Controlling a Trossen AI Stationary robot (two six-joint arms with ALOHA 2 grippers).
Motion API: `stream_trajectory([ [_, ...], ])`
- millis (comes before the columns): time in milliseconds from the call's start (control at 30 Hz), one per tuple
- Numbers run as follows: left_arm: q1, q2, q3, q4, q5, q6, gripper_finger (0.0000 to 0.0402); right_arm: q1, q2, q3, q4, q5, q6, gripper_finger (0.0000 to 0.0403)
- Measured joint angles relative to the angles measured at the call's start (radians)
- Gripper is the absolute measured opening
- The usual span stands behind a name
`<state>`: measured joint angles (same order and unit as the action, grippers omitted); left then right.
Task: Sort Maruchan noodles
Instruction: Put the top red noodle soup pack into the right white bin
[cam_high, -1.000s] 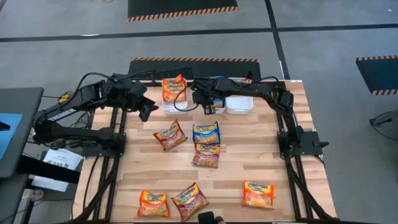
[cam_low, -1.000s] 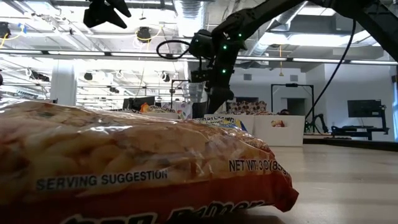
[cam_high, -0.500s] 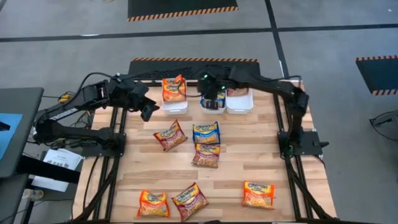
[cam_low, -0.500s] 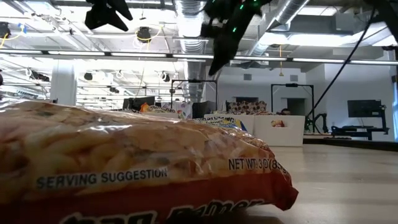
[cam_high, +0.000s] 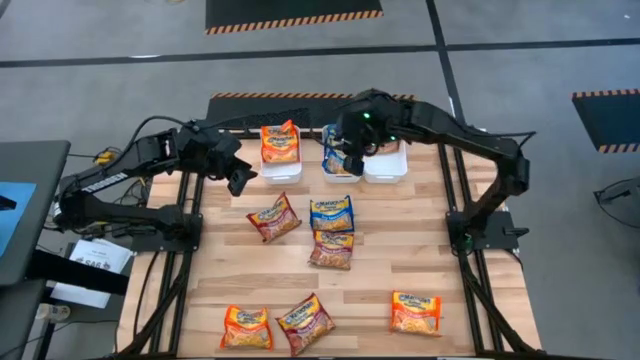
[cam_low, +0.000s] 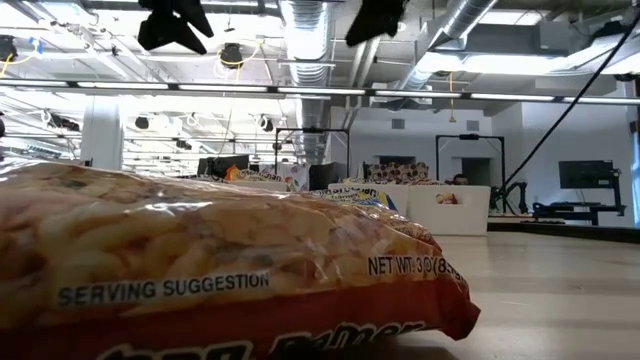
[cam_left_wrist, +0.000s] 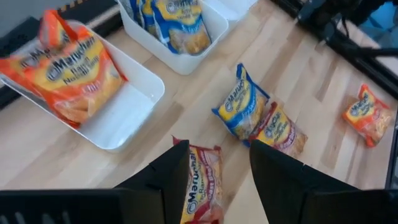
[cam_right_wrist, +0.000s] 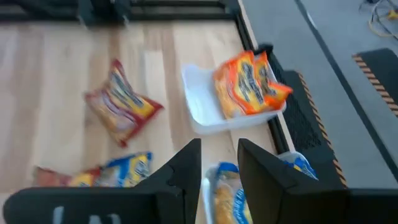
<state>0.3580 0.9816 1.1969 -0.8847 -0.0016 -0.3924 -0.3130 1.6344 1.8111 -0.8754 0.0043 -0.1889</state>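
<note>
Six Maruchan packets lie flat on the table: dark red (cam_high: 274, 217), blue (cam_high: 331, 213), dark red (cam_high: 331, 250), orange (cam_high: 246, 327), dark red (cam_high: 305, 322) and orange (cam_high: 415, 312). An orange packet (cam_high: 281, 143) leans in the left bin (cam_high: 282, 174). Blue packets (cam_left_wrist: 177, 25) stand in the middle bin (cam_high: 338, 176). My right gripper (cam_high: 352, 160) (cam_right_wrist: 221, 165) hangs open high above the middle bin, holding nothing. My left gripper (cam_high: 238, 178) (cam_left_wrist: 214, 180) hovers open above the table, left of the left bin, over the dark red packet (cam_left_wrist: 202, 186).
A third white bin (cam_high: 386, 168) sits to the right of the middle one, along the far edge. In the low view a dark red packet (cam_low: 200, 260) fills the foreground, and both grippers (cam_low: 170, 20) (cam_low: 372, 18) show at the top. Bare wood lies on the table's right half.
My right gripper has risen from down at the middle bin to well above it, drifting slightly toward the table's right. The blue packets stay in that bin.
</note>
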Motion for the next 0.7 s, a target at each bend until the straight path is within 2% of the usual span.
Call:
stream_trajectory([
  [233, 0.003, 0.041, -0.003, -0.133, 0.124, 0.101, 0.0156, 0.094, -0.071, 0.0, -0.001, 0.086, 0.203, 0.0166],
  [433, 0.004, 0.117, -0.011, -0.23, 0.132, 0.177, 0.017, 0.183, -0.089, 0.0, -0.006, 0.11, 0.389, 0.0199],
  [700, 0.004, 0.236, -0.011, -0.306, 0.162, 0.216, 0.019, 0.298, -0.066, 0.0, -0.007, 0.103, 0.493, 0.0216],
])
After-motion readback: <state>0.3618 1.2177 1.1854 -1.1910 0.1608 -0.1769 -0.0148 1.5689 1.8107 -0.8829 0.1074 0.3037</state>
